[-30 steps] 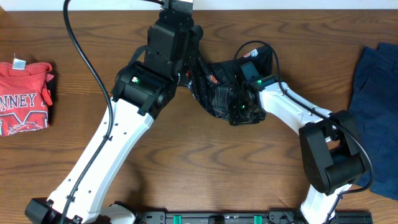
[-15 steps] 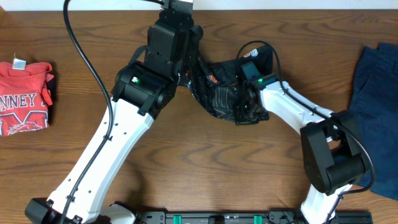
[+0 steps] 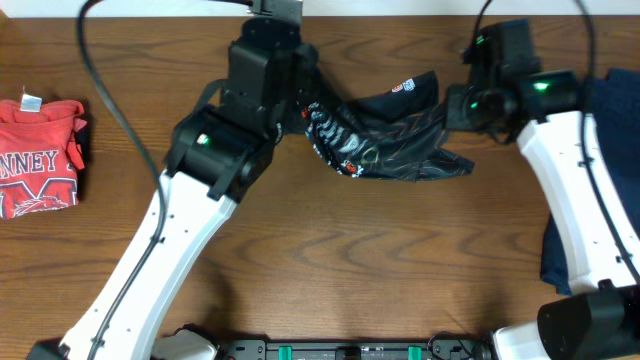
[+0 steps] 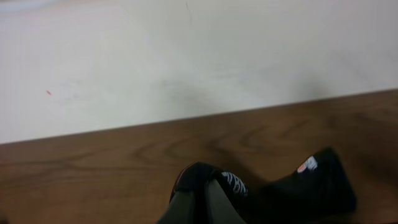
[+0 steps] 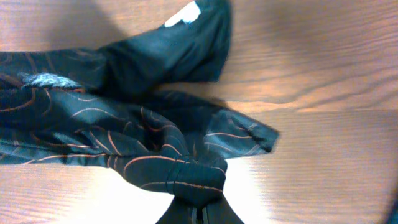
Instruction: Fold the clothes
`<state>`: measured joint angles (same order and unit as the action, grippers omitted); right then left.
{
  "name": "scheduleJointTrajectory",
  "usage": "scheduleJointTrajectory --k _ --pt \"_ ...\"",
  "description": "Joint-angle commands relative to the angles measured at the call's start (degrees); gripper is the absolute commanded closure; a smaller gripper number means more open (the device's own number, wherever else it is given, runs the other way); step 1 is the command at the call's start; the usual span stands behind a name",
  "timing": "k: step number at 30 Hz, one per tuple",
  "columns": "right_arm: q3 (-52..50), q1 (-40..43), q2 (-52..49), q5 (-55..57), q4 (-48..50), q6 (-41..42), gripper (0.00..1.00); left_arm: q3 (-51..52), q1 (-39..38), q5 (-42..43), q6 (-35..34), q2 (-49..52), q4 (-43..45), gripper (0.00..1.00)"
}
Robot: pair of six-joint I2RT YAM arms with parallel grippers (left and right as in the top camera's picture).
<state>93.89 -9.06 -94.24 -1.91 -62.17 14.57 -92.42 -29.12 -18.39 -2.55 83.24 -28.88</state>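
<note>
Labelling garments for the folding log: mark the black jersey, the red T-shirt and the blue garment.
black jersey (image 3: 385, 150), overhead view, on its patterned middle
red T-shirt (image 3: 40, 165), overhead view, on its lettered front
blue garment (image 3: 622, 150), overhead view, on its upper part at the table's right edge

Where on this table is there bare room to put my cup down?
The biggest bare wood lies in front of the black jersey, between the left arm and right arm. Another strip lies between the red shirt and left arm. Crowded: the far middle and the blue cloth's side.
</note>
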Motion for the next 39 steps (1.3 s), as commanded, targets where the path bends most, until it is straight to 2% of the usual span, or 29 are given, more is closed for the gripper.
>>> scheduleJointTrajectory --k 1,8,22,33,39 --pt "5.73 2.05 0.59 3.65 -2.03 -2.47 0.99 -1.2 0.24 -0.83 3.08 -4.48 0.66 0.94" --pt "20.15 6.91 0.61 4.02 -6.21 -3.15 0.99 -1.2 0.24 -9.62 6.73 -9.81 0.59 0.94" --pt "44.41 13.57 0.61 4.09 -16.13 -5.73 0.99 -1.2 0.24 -9.75 8.13 -14.82 -4.92 0.94" --pt "57.33 14.4 0.81 6.93 -19.93 -6.08 0.99 -1.2 0.04 -9.73 8.13 -19.04 -2.99 0.94" --pt "60.48 14.4 2.01 7.56 -20.22 -5.86 0.99 -1.22 0.04 -9.73 8.17 -23.65 -2.82 0.94"
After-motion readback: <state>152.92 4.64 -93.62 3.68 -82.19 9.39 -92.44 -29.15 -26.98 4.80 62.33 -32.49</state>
